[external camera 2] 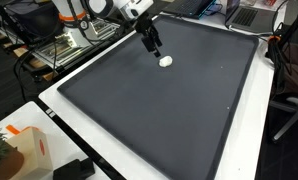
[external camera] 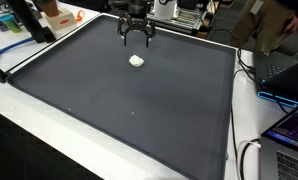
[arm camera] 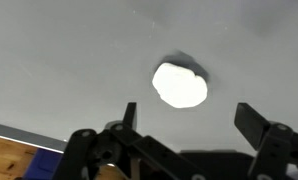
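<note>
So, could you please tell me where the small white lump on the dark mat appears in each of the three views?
In an exterior view: the white lump lies upper middle on the dark mat, just below the open tool.
In an exterior view: upper middle, just right of the tool.
Wrist view: near the centre, just above the tool.
Shared landmark: the tool, close to the lump in all three.
</note>
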`<move>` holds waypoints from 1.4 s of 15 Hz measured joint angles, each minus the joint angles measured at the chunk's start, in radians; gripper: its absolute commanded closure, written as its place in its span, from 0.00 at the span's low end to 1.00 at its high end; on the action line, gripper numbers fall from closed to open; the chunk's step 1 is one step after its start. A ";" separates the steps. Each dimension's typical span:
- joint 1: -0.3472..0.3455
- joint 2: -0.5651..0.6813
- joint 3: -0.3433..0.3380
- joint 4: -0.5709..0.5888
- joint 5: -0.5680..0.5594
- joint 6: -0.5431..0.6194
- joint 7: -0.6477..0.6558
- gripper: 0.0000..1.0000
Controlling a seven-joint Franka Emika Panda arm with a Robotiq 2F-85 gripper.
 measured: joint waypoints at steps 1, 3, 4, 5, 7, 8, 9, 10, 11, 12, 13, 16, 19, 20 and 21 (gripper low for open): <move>-0.026 0.014 0.000 0.000 -0.060 0.016 -0.001 0.00; -0.080 0.044 -0.002 0.000 -0.177 0.056 -0.004 0.00; -0.108 0.059 -0.002 0.000 -0.234 0.078 -0.006 0.00; -0.135 0.073 -0.004 0.000 -0.286 0.099 -0.009 0.00; -0.182 0.096 -0.008 0.004 -0.383 0.133 -0.014 0.00; -0.203 0.106 -0.010 0.008 -0.430 0.149 -0.014 0.00; -0.223 0.115 -0.011 0.012 -0.474 0.163 -0.014 0.00; -0.240 0.124 -0.012 0.016 -0.514 0.180 -0.014 0.00; -0.255 0.131 -0.014 0.021 -0.551 0.194 -0.014 0.00; -0.268 0.137 -0.015 0.027 -0.584 0.205 -0.014 0.00; -0.278 0.143 -0.016 0.033 -0.610 0.213 -0.014 0.00; -0.300 0.157 -0.017 0.053 -0.671 0.234 -0.013 0.00; -0.310 0.170 -0.017 0.074 -0.712 0.255 -0.010 0.00; -0.312 0.174 -0.017 0.080 -0.722 0.264 -0.005 0.00; -0.294 0.175 -0.037 0.084 -0.723 0.271 0.000 0.00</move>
